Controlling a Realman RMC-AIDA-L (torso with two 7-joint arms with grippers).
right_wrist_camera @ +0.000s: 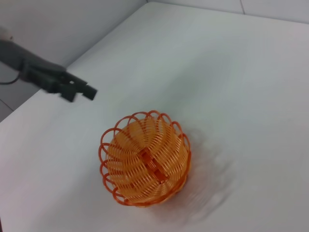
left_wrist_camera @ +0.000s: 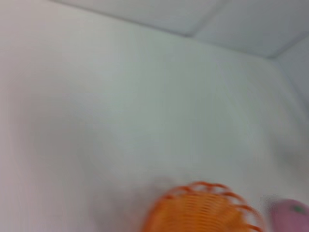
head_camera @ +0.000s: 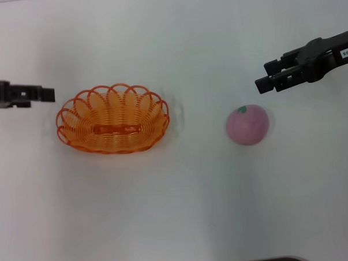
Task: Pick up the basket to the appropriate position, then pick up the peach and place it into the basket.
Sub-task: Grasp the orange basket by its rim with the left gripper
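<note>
Fingers of the left gripper point(head_camera: 50, 94) hang just left of the basket's left rim, clear of it and holding nothing; whether they are spread or closed cannot be told from any view. Those of the right gripper point(head_camera: 265, 80) sit wide open and empty, hovering above the worktop to the far right of the peach, not touching it.

Carrying everything is the white worktop point(head_camera: 183, 211), plain and matte, running to a pale wall at its far side in the right wrist view.

Next in size is the orange basket point(head_camera: 112, 118), a shallow oval of thin looped strands with a scalloped rim, resting upright on the worktop left of centre. Nothing lies inside it apart from its own flat orange bar along the bottom. The right wrist view shows the same basket point(right_wrist_camera: 145, 157) from above, with the left gripper point(right_wrist_camera: 83, 92) beside it and apart from its rim. The left wrist view catches only part of the basket.

Smallest is the pink peach point(head_camera: 247, 124), round, with a small green leaf mark on its far-left side. It rests on the worktop right of centre, well apart from the basket; the left wrist view shows a pink sliver of it point(left_wrist_camera: 289, 215) beyond the basket.
</note>
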